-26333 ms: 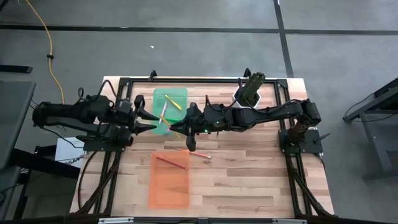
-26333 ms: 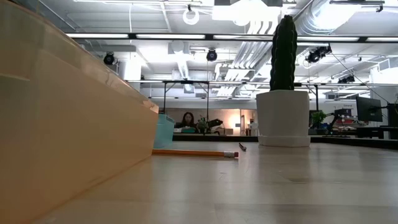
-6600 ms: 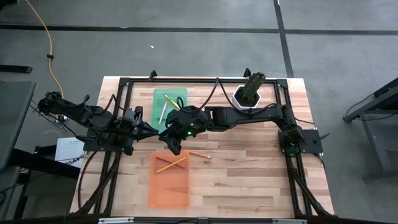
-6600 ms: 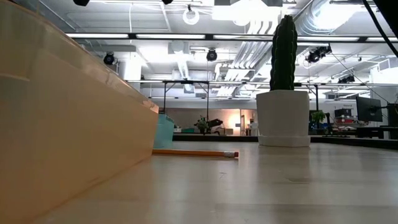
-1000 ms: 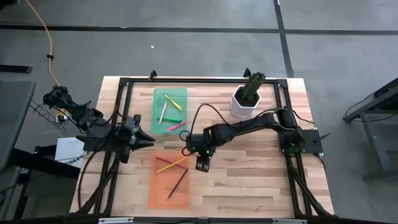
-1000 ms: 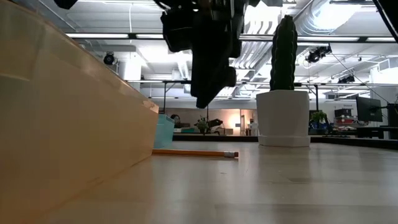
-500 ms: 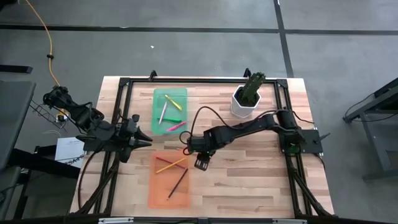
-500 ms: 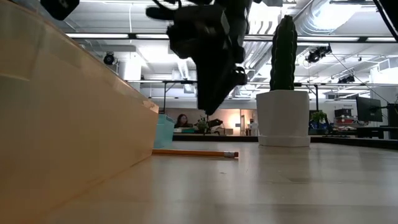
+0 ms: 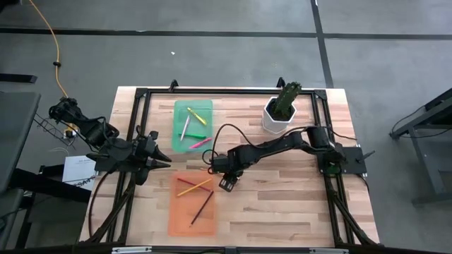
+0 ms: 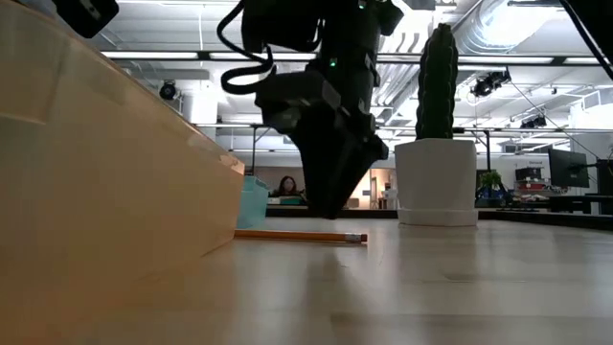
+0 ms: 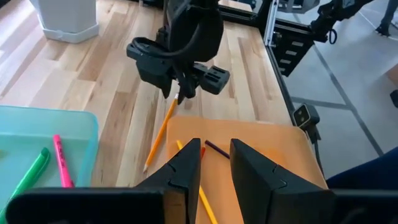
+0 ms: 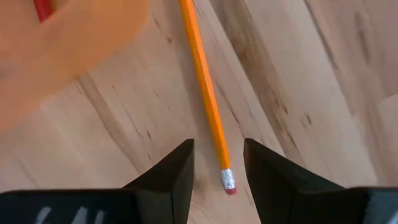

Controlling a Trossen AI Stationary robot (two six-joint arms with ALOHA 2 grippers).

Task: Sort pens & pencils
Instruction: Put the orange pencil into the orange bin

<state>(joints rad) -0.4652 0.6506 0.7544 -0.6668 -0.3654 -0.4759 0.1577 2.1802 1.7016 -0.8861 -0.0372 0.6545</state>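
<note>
From above, the right gripper [image 9: 223, 183] has barely moved from the position it held a second ago and still hangs over the bare desk [image 9: 282, 197] just right of the orange tray [image 9: 178, 224], above the spot where the last loose orange pencil [image 12: 206, 94] lay in the earlier high pictures; here the arm hides that pencil. The tray holds three pencils, yellow-orange [image 9: 193, 188], red [image 9: 188, 181] and dark [image 9: 201, 208]. The pens [image 9: 194, 130] lie in the green tray [image 9: 205, 104] at the far side. The left gripper [image 9: 161, 159] waits at the left edge of the desk, between the two trays.

At desk height, the right gripper has dropped since half a second ago until its tip hangs just above the orange pencil, which lies flat on the wood in front of the cactus pot [image 10: 437, 182].

The left wrist view shows its own fingers [image 11: 184, 171] parted to a moderate gap with nothing between them, over the orange tray, and the right gripper standing over the far end of the pencil.

The right wrist view shows the right fingers [image 12: 171, 174] apart and straddling the pencil's eraser end, not yet touching it; they have narrowed slightly over the last second.

That descent suggests the grasp is about to happen. Once this pencil joins the others, the sort should be complete.
</note>
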